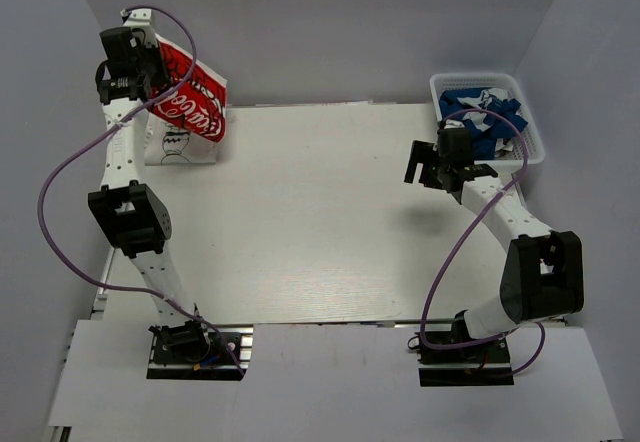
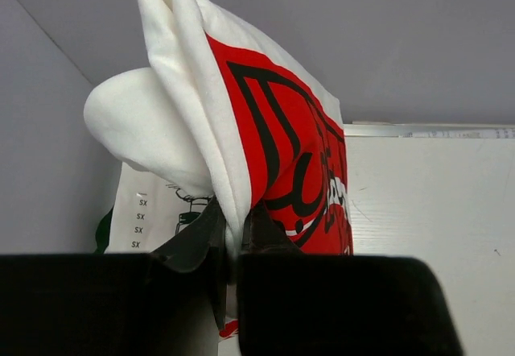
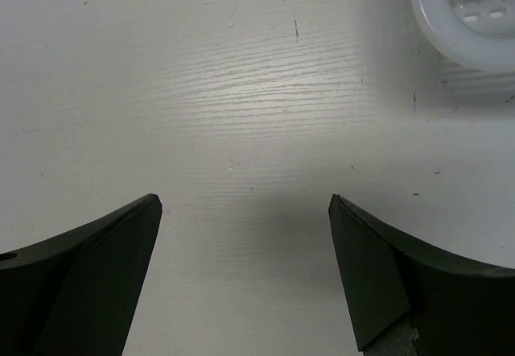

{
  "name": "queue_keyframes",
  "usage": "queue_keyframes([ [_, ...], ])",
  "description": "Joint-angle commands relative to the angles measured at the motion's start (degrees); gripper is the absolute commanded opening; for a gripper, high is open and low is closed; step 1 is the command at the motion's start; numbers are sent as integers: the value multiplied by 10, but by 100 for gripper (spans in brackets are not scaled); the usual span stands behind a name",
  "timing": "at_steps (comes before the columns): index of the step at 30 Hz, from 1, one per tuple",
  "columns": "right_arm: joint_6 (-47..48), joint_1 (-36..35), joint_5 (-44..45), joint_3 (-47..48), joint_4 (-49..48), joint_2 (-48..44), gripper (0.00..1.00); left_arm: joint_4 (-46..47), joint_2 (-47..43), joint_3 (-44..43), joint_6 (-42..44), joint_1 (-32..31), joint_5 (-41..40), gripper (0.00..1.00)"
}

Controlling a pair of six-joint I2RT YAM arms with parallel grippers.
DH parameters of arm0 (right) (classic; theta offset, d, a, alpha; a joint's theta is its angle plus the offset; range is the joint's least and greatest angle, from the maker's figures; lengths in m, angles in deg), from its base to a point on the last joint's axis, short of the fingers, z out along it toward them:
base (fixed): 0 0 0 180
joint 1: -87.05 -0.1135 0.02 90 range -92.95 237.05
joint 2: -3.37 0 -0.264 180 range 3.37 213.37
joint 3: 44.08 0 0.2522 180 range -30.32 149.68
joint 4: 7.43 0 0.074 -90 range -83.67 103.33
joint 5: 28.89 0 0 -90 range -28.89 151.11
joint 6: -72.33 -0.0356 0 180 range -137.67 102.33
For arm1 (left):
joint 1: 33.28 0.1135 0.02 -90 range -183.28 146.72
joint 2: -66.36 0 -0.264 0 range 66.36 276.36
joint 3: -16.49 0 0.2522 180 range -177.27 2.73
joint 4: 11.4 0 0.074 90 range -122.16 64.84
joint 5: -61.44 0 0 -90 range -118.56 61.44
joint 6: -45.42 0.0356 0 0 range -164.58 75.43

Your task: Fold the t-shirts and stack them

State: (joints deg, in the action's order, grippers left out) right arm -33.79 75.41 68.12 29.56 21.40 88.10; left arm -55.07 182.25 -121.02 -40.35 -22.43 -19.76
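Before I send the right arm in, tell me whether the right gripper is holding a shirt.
No: the right gripper stands wide open over the table, with nothing between its jaws.

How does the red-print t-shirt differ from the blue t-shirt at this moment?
The red-print t-shirt is white with a red graphic; the blue t-shirt is royal blue with white marks. The red-print t-shirt hangs pinched in the left gripper above the far left corner of the table; the blue t-shirt lies in the white basket at far right. The open right gripper, near the basket, touches neither. The red-print t-shirt is already folded; the blue one is bunched, not yet folded.
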Motion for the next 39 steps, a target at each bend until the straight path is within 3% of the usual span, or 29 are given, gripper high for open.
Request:
queue_keyframes([
  [1,-3,-1,-18,2,-7,-8,90,6,-38,-30,-16,-1,-11,0],
  [6,-5,0,-19,11,0,4,90,22,-16,15,2,10,3,0],
  [10,-8,0,-19,22,10,32,90,35,37,30,37,10,-54,0],
  [14,-8,1,-10,44,24,57,90,25,111,-32,37,21,-127,0],
  [18,-11,-2,-10,63,29,77,90,30,163,-82,37,22,-141,0],
  [27,-1,-3,-45,99,40,105,90,73,188,-88,48,27,-207,0],
  [28,-1,-1,-47,100,33,105,90,73,188,-88,48,27,-215,3],
  [30,-1,-3,-50,103,40,105,90,73,188,-88,48,27,-243,24],
  [31,-1,-4,-50,99,40,103,90,73,194,-88,48,27,-261,67],
  [32,-2,-3,-48,99,39,100,90,68,194,-88,40,27,-271,89],
  [33,-3,-3,-46,97,41,100,90,68,194,-83,35,27,-277,100],
  [39,0,-5,-50,102,46,91,90,68,157,-83,9,27,-286,100],
])
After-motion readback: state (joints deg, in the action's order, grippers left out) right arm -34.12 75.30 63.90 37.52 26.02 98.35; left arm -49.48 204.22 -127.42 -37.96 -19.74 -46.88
